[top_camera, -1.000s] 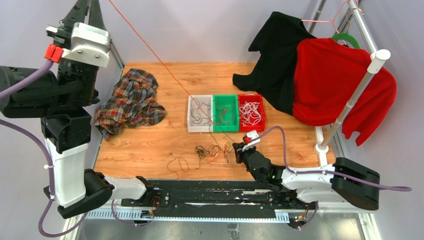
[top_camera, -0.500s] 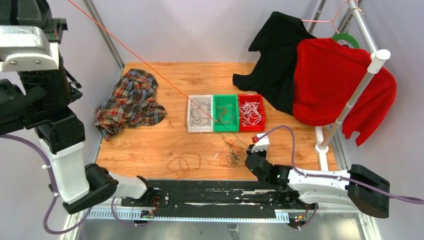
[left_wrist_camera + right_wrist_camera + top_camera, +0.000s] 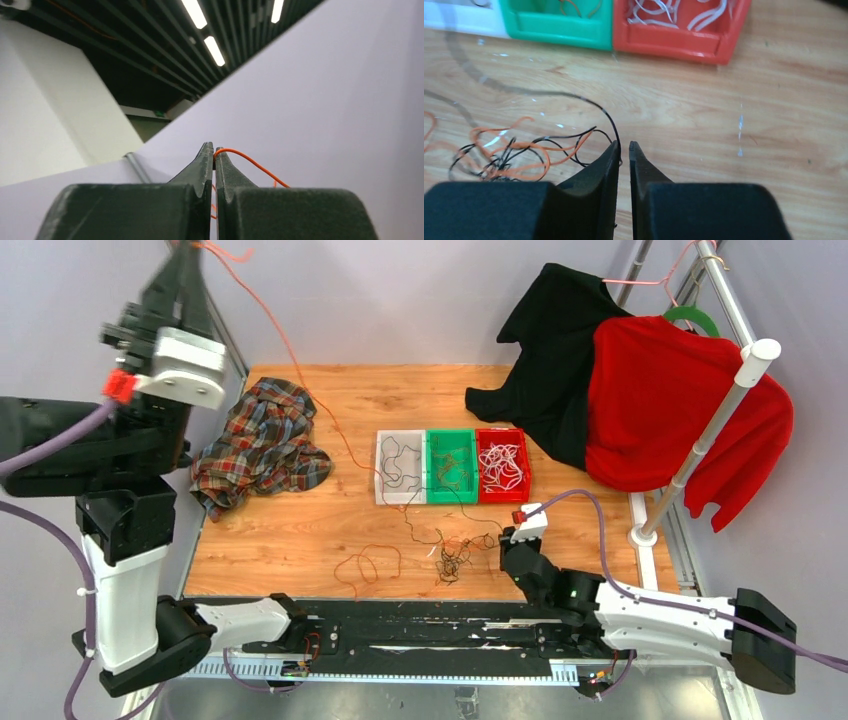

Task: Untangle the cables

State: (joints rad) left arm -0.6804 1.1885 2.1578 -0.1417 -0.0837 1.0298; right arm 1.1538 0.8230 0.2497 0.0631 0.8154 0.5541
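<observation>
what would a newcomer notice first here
The left gripper, high up at the left, pinches an orange cable that runs down toward a tangle of cables near the front edge of the table. At the right hangs a bright red sweater.

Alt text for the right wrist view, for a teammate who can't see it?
The right gripper hangs low over a wooden table, its fingers a sliver apart with a thin black cable curving to one fingertip. A tangle of orange and black cables lies beside it; a green bin and a red bin with white cables sit beyond.
</observation>
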